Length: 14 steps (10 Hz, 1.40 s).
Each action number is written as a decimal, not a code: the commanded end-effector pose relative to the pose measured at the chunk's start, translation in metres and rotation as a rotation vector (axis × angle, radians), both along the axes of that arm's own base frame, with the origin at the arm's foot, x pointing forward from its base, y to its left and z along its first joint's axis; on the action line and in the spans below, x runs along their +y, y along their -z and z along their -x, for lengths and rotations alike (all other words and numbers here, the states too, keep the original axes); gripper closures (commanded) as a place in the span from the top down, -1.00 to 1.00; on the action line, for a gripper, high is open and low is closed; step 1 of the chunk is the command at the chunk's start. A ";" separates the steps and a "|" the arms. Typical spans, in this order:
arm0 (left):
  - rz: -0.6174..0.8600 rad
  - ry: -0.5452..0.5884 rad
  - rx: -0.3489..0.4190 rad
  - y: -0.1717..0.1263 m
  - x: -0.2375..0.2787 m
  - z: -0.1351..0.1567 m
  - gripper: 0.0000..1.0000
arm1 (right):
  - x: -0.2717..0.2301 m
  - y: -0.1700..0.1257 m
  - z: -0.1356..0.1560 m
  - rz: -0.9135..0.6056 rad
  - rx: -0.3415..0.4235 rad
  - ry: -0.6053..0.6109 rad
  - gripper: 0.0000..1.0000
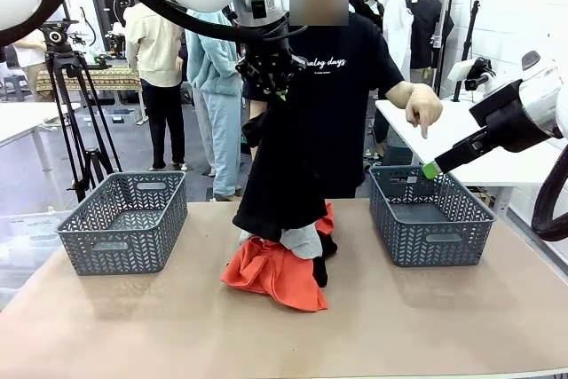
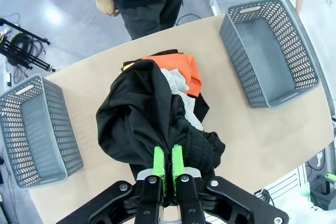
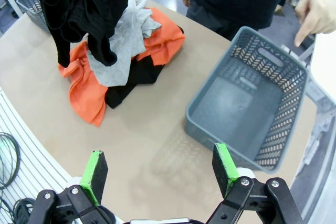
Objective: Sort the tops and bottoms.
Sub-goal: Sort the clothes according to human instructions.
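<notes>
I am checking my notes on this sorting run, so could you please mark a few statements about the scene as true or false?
1. The left gripper holds a black garment lifted above the pile. True.
2. The right gripper is shut. False: it is open and holds nothing.
3. The left basket and the right basket are both empty. True.
4. The orange-red top lies in the left basket. False: it lies on the table in the pile.
5. The person's hand points toward the right basket. True.
</notes>
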State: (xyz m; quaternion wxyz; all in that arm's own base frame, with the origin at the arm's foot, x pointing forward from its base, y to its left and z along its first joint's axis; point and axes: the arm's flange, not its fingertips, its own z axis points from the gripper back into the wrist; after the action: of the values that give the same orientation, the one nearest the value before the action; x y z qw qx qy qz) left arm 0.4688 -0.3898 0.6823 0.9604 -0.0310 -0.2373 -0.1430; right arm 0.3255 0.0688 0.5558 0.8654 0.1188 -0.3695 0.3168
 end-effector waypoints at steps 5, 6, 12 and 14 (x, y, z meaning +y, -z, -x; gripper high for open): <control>-0.004 -0.003 -0.009 -0.005 0.003 0.002 -1.00 | 0.001 0.002 0.000 -0.013 0.012 -0.011 1.00; -0.004 -0.003 -0.009 -0.005 0.003 0.002 -1.00 | 0.001 0.002 0.000 -0.013 0.012 -0.011 1.00; -0.004 -0.003 -0.009 -0.005 0.003 0.002 -1.00 | 0.001 0.002 0.000 -0.013 0.012 -0.011 1.00; -0.004 -0.003 -0.009 -0.005 0.003 0.002 -1.00 | 0.001 0.002 0.000 -0.013 0.012 -0.011 1.00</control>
State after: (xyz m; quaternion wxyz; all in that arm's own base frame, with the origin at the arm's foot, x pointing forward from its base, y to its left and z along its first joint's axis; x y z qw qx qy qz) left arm 0.4687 -0.3898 0.6822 0.9604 -0.0310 -0.2371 -0.1431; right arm 0.3255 0.0689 0.5558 0.8654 0.1188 -0.3695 0.3168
